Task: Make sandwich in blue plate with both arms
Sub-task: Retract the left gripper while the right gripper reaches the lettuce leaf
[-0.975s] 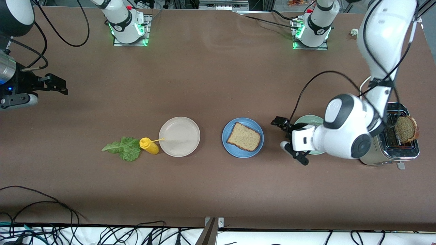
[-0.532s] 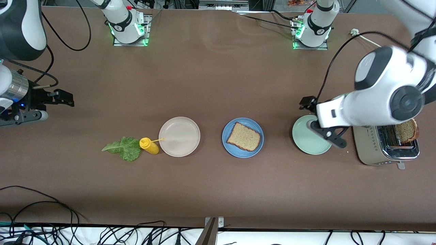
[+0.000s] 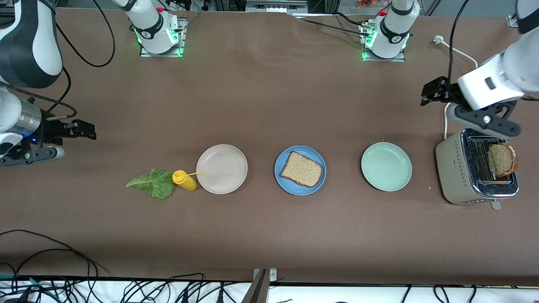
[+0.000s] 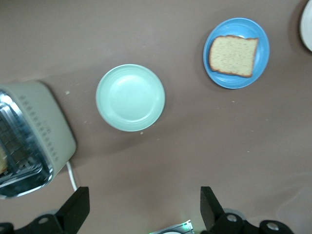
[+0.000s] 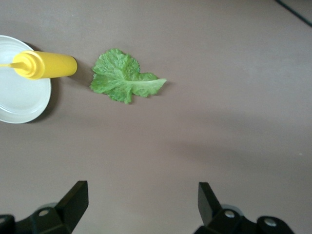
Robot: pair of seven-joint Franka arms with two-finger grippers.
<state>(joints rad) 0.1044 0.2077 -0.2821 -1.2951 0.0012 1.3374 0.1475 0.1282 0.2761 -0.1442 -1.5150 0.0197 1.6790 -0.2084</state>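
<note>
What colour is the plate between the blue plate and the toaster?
Pale mint green; the plate is bare and shows best in the left wrist view.

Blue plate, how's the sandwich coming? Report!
Left gripper open, empty, above bare table by toaster. Right gripper open over bare table. Blue plate: one bread slice. Lettuce untouched.

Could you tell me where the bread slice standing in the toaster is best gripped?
Grip the bread slice by its upper half, which sticks out of the toaster slot, coming straight down from above with the fingers across its flat faces. It stands upright on edge, so probably only that top part is reachable. The open left gripper, over bare table by the toaster, is nearest.
</note>
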